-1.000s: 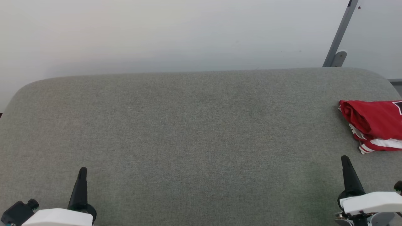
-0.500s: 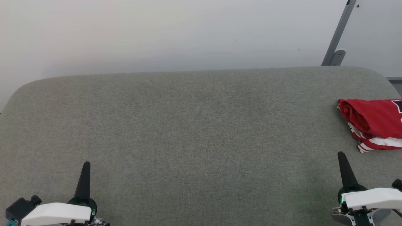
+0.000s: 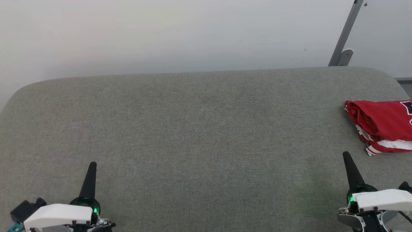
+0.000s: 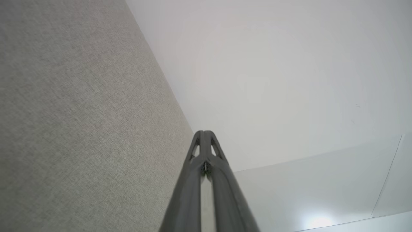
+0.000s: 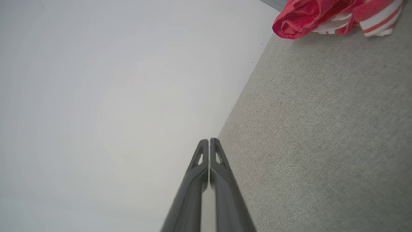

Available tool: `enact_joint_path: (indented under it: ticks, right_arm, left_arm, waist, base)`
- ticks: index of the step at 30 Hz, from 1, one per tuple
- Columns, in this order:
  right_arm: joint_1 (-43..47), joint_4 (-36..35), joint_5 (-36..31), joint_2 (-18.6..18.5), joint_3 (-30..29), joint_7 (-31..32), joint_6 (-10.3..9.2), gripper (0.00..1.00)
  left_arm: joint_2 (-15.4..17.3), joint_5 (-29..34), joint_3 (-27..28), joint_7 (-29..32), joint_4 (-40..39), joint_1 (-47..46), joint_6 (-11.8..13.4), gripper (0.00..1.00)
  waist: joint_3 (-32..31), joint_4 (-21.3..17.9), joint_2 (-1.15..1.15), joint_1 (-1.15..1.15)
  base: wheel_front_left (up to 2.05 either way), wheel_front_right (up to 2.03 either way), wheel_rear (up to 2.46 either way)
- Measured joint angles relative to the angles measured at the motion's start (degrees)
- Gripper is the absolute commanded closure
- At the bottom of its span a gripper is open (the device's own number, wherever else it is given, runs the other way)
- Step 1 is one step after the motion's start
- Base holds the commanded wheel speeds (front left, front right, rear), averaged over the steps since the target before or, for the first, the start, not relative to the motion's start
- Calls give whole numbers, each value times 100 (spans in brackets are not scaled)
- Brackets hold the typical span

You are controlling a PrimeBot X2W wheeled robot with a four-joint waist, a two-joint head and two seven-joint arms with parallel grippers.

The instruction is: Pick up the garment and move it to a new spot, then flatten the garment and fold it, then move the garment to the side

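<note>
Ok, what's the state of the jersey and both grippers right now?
red jersey: folded into a compact packet, not spread flat, lying at the right end of the grey fabric surface, partly cut off by the head view's edge, held by nothing.
left gripper: shut, empty, above the near left of the surface.
right gripper: shut, empty, just short of the jersey, not touching it.

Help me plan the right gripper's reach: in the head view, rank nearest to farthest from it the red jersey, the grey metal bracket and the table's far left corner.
1. Red-and-white fabric jersey, just ahead of the right gripper, rightward.
2. Grey metal bracket, farther back, right side.
3. Grey fabric table's rounded far left corner, diagonally opposite.
</note>
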Motion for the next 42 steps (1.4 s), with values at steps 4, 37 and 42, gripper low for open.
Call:
enact_joint_path:
  ticks: [4,37,42]
  right_arm:
    - [-13,2,181,11,0,52,0,100]
    - [-237,14,1530,90,20,402,0,100]
    - [-260,15,1701,103,21,449,0,100]
  left_arm:
    - [-24,-194,14,56,14,-79,0,100]
    - [-238,-1314,116,433,146,-353,0,100]
    - [-265,-1441,131,482,158,-422,0,100]
  waist:
    - [6,-8,0,0]
    - [60,-78,0,0]
    - [68,-88,0,0]
  base:
    - [0,0,0]
    - [0,0,0]
    - [0,0,0]
